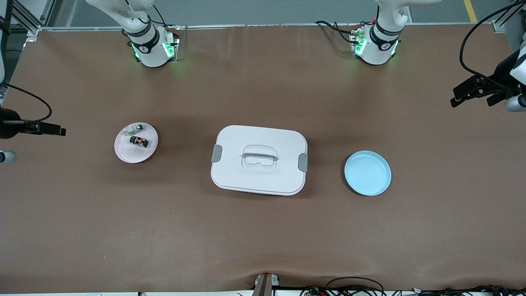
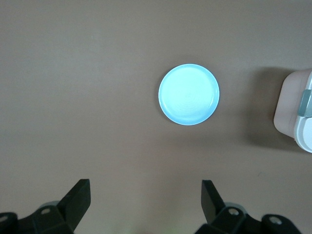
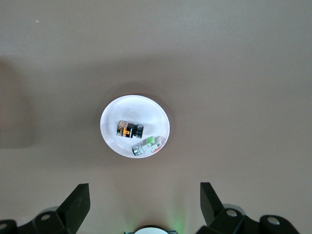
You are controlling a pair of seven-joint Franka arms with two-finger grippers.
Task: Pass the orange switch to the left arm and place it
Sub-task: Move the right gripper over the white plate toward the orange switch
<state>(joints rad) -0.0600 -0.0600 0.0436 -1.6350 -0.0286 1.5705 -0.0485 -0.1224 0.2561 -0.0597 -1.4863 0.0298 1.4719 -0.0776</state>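
- Lying on the pink plate toward the right arm's end of the table, the orange switch sits just beside a pale green part, which is farther from the front camera than the switch.
- From the right wrist view, the switch and the pale part show close together inside the plate's rim, well below the camera.
- Right gripper: high over the table near the pink plate, fingers spread wide, nothing between them; the switch lies well apart from it, untouched.
- Left gripper: high over the table near the blue plate, fingers likewise spread wide and holding nothing.
- The blue plate lies toward the left arm's end of the table with nothing on it.
- The box stands closed between the two plates, grey latches at both ends, clear handle on the lid.
- In the front view, both grippers sit at the picture's edges, the right and the left.
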